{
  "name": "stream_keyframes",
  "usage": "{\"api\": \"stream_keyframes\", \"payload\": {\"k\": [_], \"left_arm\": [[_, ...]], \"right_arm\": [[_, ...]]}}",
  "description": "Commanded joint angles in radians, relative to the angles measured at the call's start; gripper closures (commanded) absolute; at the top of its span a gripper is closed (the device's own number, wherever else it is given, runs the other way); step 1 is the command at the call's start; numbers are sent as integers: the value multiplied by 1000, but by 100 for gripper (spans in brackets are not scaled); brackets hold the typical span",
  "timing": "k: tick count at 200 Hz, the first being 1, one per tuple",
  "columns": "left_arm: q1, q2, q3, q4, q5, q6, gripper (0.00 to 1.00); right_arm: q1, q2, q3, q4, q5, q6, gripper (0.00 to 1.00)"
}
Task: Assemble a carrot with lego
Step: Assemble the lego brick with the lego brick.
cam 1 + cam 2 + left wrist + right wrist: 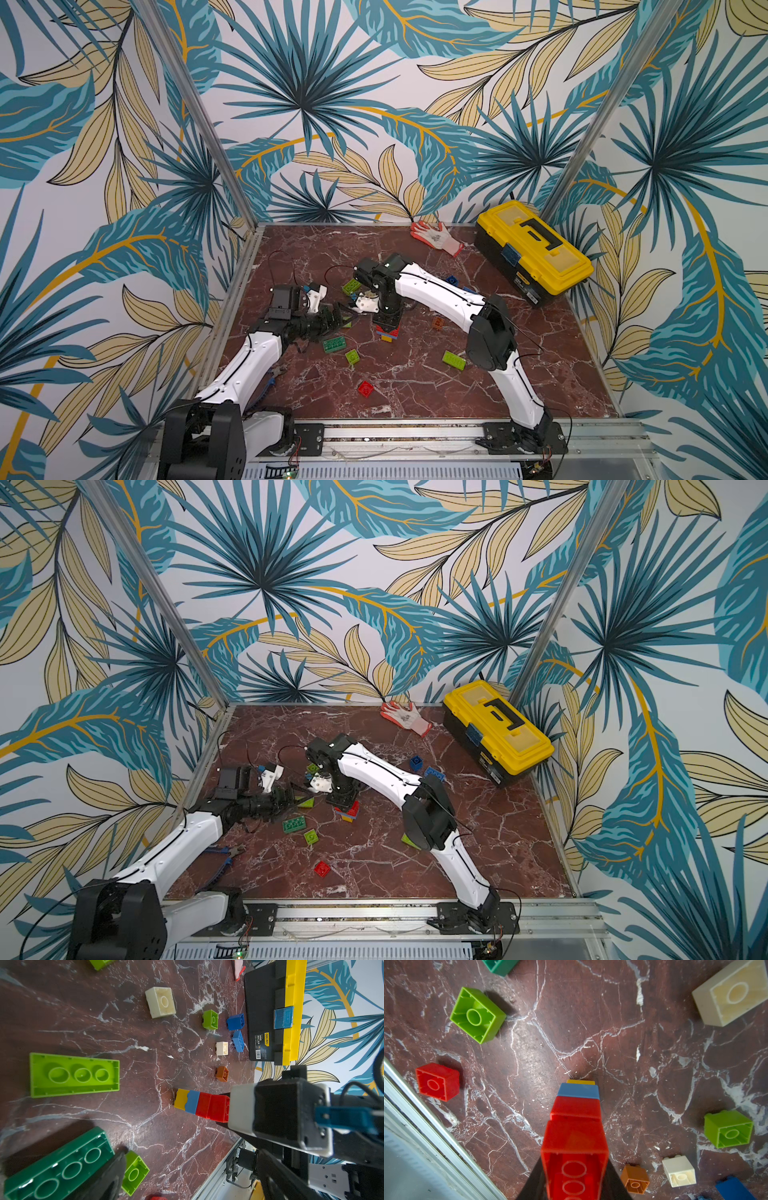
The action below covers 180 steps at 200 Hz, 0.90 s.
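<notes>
Bending steeply down mid-table, my right gripper (386, 322) is clenched on the top of the lego stack (195, 1103), standing upright on the table (419, 386). My left gripper (343, 316) hangs spread wide nearby; open marble lies toward the near rail (415, 432).

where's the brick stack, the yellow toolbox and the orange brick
brick stack (202, 1106), left wrist view, on the table
yellow toolbox (536, 257), in a top view, lid up
orange brick (635, 1184), right wrist view, open underside up

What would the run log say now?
right claw: shut on brick stack | stack: yellow end down on table | left claw: open, near green bricks
</notes>
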Motion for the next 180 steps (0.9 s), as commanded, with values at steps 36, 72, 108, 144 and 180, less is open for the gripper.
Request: {"api": "stream_keyframes", "payload": {"k": [36,72,108,144,180], "left_arm": [[8,2,21,5,4,13,1],[9,2,21,5,4,13,1],[9,3,21,6,4,13,1],[8,6,21,8,4,13,1],[9,6,21,8,4,14,1]], "right_arm": [[3,100,-32,-32,39,-3,70],[3,129,-36,-21,50,3,70],[8,150,-65,9,36,22,71],[10,135,-118,50,7,30,72],[4,91,-101,70,-1,39,71]]}}
